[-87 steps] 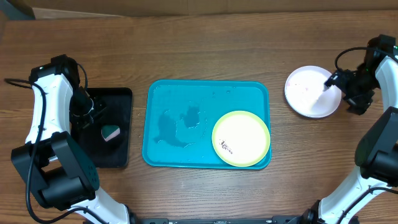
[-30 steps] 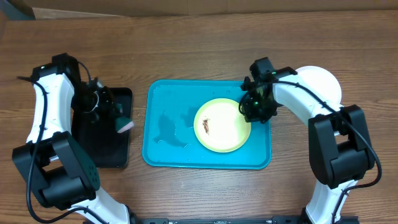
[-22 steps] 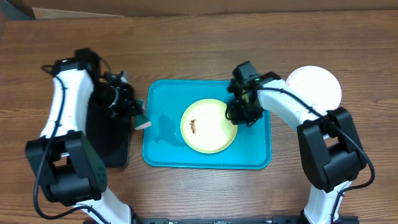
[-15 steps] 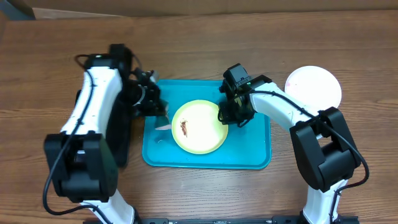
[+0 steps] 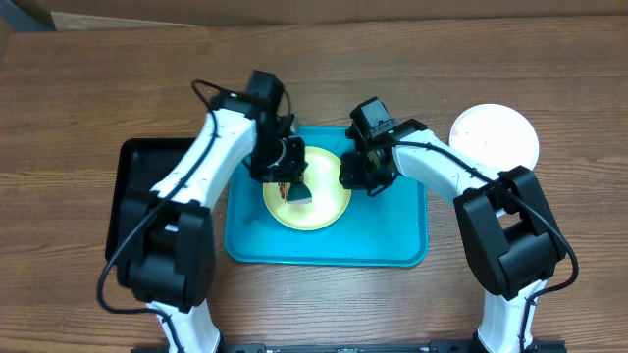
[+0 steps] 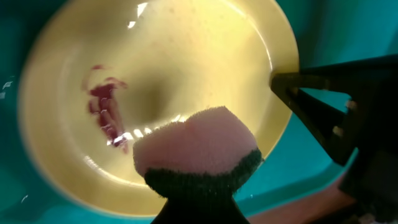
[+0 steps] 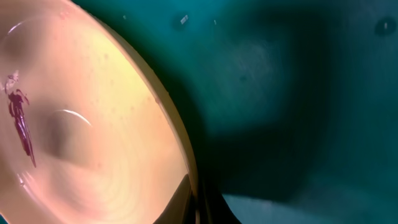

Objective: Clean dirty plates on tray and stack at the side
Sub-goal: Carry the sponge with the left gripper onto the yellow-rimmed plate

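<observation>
Tray: The blue tray (image 5: 392,245) lay in the middle of the wooden table (image 5: 78,88).
Yellow plate: The yellow plate (image 5: 329,201) sat inside the tray, a bit left of its middle. It had a red-brown smear (image 6: 104,115) on it.
Left claw: The left claw (image 5: 292,184) was pressed tight on a pink sponge (image 6: 196,146) with a dark green bottom. It held the sponge over the plate, just beside the smear.
Right claw: The right claw (image 5: 348,179) was at the right rim of the yellow plate. Its tips sat on both sides of the rim, and it seemed to be pinching it.
White plate: A white plate (image 5: 496,145) lay on the table, right of the tray and apart from it.
Black tray: A black tray (image 5: 132,196) lay on the left, next to the blue tray.
</observation>
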### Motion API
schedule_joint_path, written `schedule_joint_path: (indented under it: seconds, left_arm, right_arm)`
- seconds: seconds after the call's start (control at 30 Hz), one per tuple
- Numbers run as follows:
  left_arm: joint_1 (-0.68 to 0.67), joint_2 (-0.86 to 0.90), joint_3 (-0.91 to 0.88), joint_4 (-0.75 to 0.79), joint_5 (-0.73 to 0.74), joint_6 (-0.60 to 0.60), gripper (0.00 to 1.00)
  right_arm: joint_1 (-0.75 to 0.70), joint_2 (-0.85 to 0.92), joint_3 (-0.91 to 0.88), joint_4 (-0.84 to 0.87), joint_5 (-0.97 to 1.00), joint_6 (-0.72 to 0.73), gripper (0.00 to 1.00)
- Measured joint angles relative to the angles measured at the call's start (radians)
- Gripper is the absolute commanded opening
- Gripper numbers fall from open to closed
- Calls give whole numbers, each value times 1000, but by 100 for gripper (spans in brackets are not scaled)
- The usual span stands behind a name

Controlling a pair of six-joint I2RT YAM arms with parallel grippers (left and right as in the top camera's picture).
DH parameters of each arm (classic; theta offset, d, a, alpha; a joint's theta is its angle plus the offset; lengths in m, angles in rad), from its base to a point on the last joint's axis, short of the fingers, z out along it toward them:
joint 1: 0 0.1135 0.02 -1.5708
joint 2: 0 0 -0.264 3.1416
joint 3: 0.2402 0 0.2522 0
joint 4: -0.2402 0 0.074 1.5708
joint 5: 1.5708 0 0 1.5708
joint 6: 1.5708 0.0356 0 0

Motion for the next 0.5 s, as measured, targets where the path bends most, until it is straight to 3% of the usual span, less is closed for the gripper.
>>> schedule_joint_path:
  seconds: [0.23,0.27,0.33,0.4,0.5]
  left_arm:
    - [-79,102,-29,183,-66,-73,6]
    - [-84,116,-29,193,-73,-85,9]
    - [-84,139,-29,206,-81,-100,28]
    - [-81,143,-29,210,-77,-115,38]
    - [-72,142,-26,218,-76,-132,36]
  right_arm:
    - [0,5,0,31,0,8,4]
    - [0,5,0,31,1,8,4]
    - [0,5,0,36,1,9,4]
    - [0,6,-4,51,0,8,4]
    - [0,6,-18,92,-3,8,4]
